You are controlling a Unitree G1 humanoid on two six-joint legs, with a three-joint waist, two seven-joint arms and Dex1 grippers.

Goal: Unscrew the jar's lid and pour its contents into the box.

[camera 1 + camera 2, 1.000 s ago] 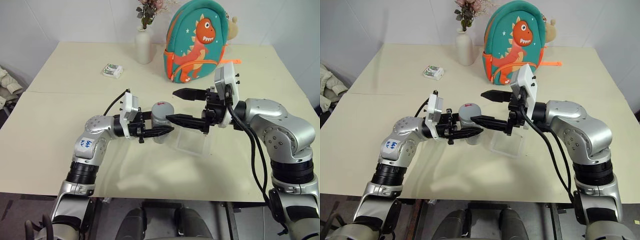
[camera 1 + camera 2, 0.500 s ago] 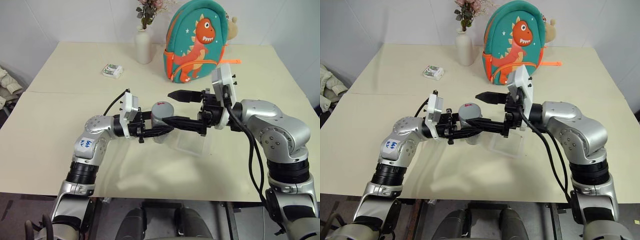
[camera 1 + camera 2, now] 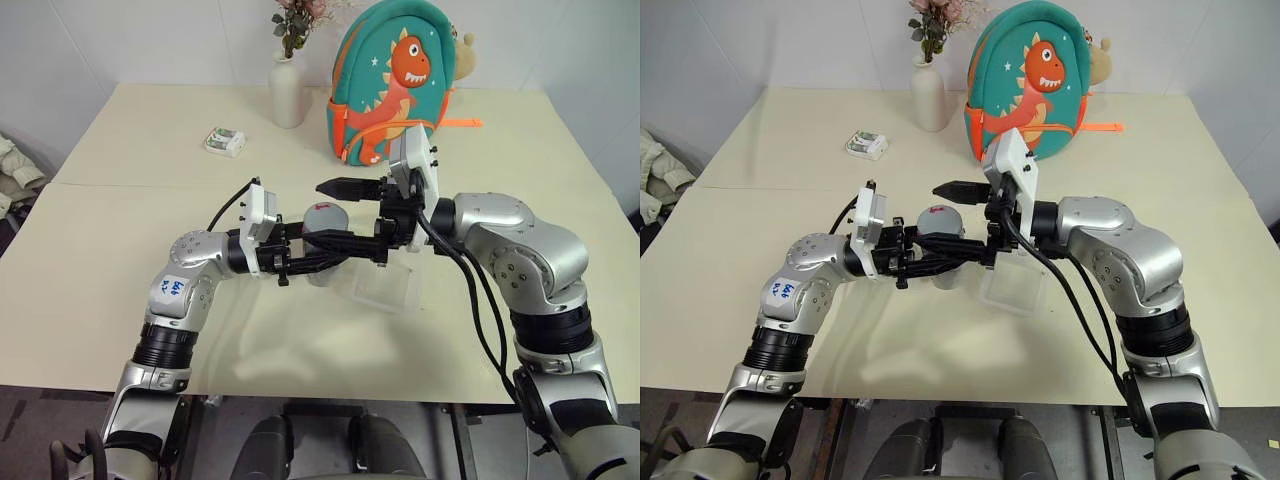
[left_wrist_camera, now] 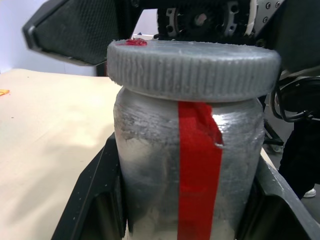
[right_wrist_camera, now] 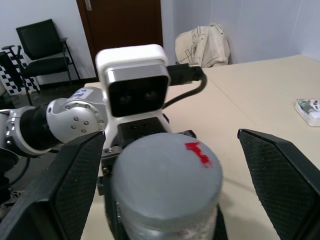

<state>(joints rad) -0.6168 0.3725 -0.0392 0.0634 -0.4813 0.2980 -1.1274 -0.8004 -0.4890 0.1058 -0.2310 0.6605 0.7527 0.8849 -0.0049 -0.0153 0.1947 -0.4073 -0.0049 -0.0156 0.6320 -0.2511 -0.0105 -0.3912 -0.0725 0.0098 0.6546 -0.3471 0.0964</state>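
My left gripper (image 3: pixel 330 248) is shut on the jar (image 3: pixel 322 245), a small silvery cylinder with a red strip, and holds it upright above the table. The grey ribbed lid (image 4: pixel 192 65) sits on top of the jar. My right gripper (image 3: pixel 315 212) is open and reaches in from the right, level, with one finger on each side of the lid (image 5: pixel 167 170) and a gap between them and it. The contents are hidden inside the jar. The clear shallow box (image 3: pixel 385 290) lies on the table just right of the jar, under my right wrist.
A white vase (image 3: pixel 288 90) with flowers and a teal dinosaur backpack (image 3: pixel 395 80) stand at the back of the cream table (image 3: pixel 120 250). A small white packet (image 3: pixel 225 142) lies at the back left.
My right gripper has moved left, still open, so its fingers now flank the lid. The left gripper and the jar have stayed put.
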